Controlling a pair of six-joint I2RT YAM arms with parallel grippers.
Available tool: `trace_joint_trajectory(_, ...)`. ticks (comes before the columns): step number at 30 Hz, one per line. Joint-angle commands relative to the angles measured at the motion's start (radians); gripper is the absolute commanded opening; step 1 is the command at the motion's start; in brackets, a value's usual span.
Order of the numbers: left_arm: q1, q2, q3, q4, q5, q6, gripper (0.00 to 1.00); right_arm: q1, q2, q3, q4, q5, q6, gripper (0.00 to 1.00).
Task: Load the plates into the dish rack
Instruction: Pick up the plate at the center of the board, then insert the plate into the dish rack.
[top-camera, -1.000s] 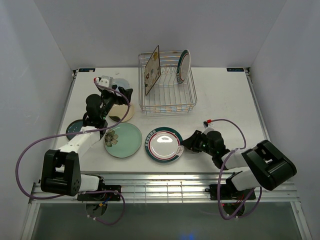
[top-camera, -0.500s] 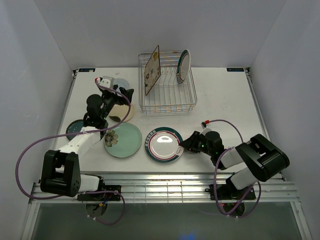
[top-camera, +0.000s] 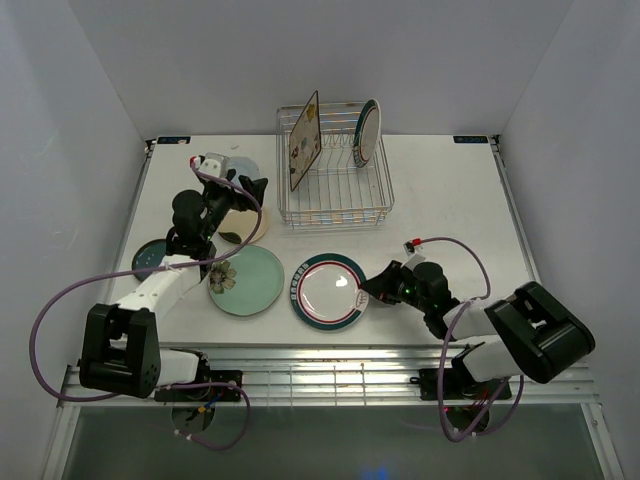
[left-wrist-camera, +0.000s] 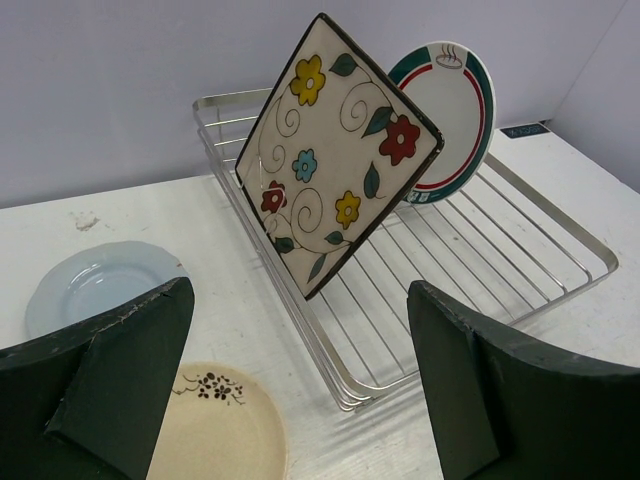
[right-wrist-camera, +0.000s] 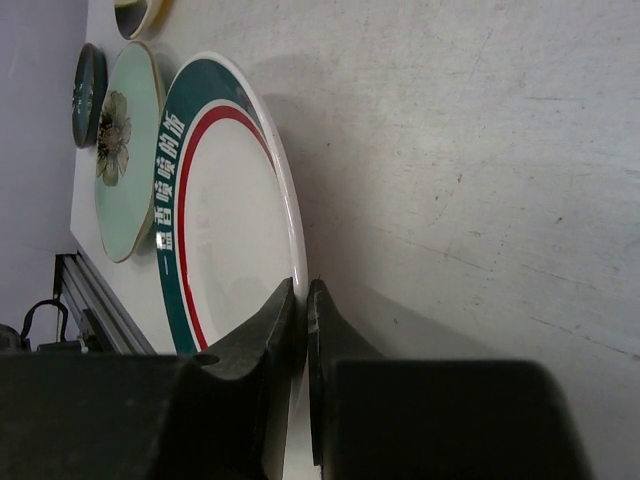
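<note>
A white plate with a teal-and-red rim (top-camera: 328, 290) lies on the table in front of the dish rack (top-camera: 335, 200). My right gripper (top-camera: 368, 288) is shut on that plate's right rim; in the right wrist view the fingertips (right-wrist-camera: 290, 310) pinch the thin edge of the plate (right-wrist-camera: 220, 230). In the rack stand a square floral plate (left-wrist-camera: 335, 150) and another teal-and-red rimmed plate (left-wrist-camera: 450, 110). My left gripper (left-wrist-camera: 300, 400) hangs open and empty over the cream plate (left-wrist-camera: 215, 430), left of the rack.
A pale green plate (top-camera: 245, 280) lies left of the held plate, with a small dark teal plate (top-camera: 150, 258) further left. A blue-grey plate (left-wrist-camera: 90, 285) sits behind the cream one. The rack's wire floor (left-wrist-camera: 480, 260) is bare between the floral plate and the other teal-and-red plate.
My right gripper's jaws have closed on the rim of the teal-and-red plate, which has shifted slightly. The left arm has not moved.
</note>
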Motion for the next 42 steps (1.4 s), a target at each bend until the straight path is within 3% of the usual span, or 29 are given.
trace_joint_trajectory(1, -0.005, -0.048, -0.014, 0.009, 0.011, 0.016, 0.98, 0.005, -0.089, -0.002, -0.047, 0.025, -0.048, 0.08)
trace_joint_trajectory(10, -0.008, -0.065, -0.032, 0.031, 0.038, 0.036, 0.98, 0.005, -0.448, 0.033, -0.407, 0.12, -0.171, 0.08)
trace_joint_trajectory(16, -0.011, -0.068, -0.042, 0.045, 0.047, 0.042, 0.98, 0.005, -0.629, 0.081, -0.547, 0.157, -0.214, 0.08)
trace_joint_trajectory(22, -0.013, -0.075, -0.043, 0.045, 0.047, 0.041, 0.98, 0.005, -0.657, 0.165, -0.618, 0.191, -0.246, 0.08)
trace_joint_trajectory(32, -0.015, -0.088, -0.049, 0.046, 0.054, 0.05, 0.98, 0.005, -0.574, 0.335, -0.584, 0.191, -0.267, 0.08)
trace_joint_trajectory(42, -0.015, -0.101, -0.062, 0.063, 0.065, 0.064, 0.98, 0.002, -0.519, 0.506, -0.57, 0.321, -0.321, 0.08)
